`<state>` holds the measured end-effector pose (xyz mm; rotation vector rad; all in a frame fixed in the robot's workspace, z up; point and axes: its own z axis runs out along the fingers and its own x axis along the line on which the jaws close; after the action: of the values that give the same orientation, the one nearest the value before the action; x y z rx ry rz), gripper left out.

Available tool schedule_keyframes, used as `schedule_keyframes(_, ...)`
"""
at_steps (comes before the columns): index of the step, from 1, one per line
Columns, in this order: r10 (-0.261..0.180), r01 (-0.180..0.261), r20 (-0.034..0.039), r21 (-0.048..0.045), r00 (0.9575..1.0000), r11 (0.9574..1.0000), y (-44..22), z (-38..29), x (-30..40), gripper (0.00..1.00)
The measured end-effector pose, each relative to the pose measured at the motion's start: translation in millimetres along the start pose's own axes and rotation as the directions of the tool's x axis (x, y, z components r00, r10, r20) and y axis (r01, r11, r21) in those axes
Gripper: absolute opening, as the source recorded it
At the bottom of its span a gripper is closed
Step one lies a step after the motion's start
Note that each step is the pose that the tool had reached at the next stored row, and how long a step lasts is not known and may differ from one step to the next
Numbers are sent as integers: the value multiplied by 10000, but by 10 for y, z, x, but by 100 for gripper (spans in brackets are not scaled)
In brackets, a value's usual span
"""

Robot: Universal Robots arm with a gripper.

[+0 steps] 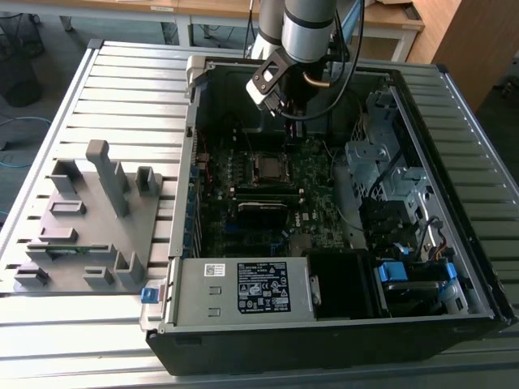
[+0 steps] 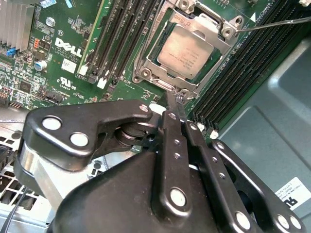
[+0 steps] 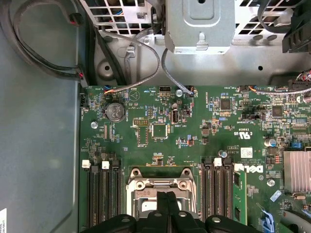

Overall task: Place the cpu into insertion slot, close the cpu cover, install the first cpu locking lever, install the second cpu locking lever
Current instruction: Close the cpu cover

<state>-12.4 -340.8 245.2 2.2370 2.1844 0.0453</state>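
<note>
In the second wrist view the silver-grey cpu (image 2: 187, 51) lies flat in the insertion slot (image 2: 146, 65). The cpu cover (image 2: 222, 53) is folded down around it, with the chip showing through its window. A thin metal locking lever (image 2: 274, 23) sticks out from one corner of the socket, away from the frame. My gripper (image 2: 175, 99) is shut, its black fingers pressed together with the tips at the socket's edge nearest me. The first wrist view shows the gripper (image 3: 167, 196) over the same socket. In the exterior view the gripper (image 1: 284, 109) hangs just above the socket (image 1: 268, 167) inside the open case.
Long black memory slots (image 2: 124, 39) flank the socket on both sides. A finned heat sink (image 3: 297, 170) and cable bundles (image 3: 141, 53) lie nearby. The drive cage (image 1: 385, 166) and power supply (image 1: 243, 288) fill the case's other sides. A grey fixture block (image 1: 89, 219) sits on the slatted table.
</note>
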Motion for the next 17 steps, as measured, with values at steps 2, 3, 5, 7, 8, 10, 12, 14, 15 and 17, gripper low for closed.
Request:
schedule_keyframes(2, 0, 0, 0, 0, 10000, 10000, 0, 2, 0, 10)
schedule_keyframes(3, 1, -1, -2, -2, 10000, 10000, -1, 6, 0, 10)
schedule_keyframes(5, 2, -2, 3, -1, 10000, 10000, -12, 14, -1, 10)
schedule_keyframes(7, 0, 0, 2, -1, 10000, 10000, -35, 20, -1, 10)
schedule_keyframes(8, 0, 0, 2, -1, 10000, 10000, -49, 24, -1, 10)
schedule_keyframes(10, 0, 0, 1, -1, 10000, 10000, -86, 34, -2, 10)
schedule_keyframes(12, 0, 0, 2, -1, 10000, 10000, -123, 49, 0, 10)
schedule_keyframes(14, 2, -2, 1, -2, 10000, 10000, -137, 66, 4, 10)
schedule_keyframes(15, 3, -3, 2, -1, 10000, 10000, -138, 67, 4, 10)
schedule_keyframes(17, 0, 0, 5, 1, 10000, 10000, -139, 67, 3, 10)
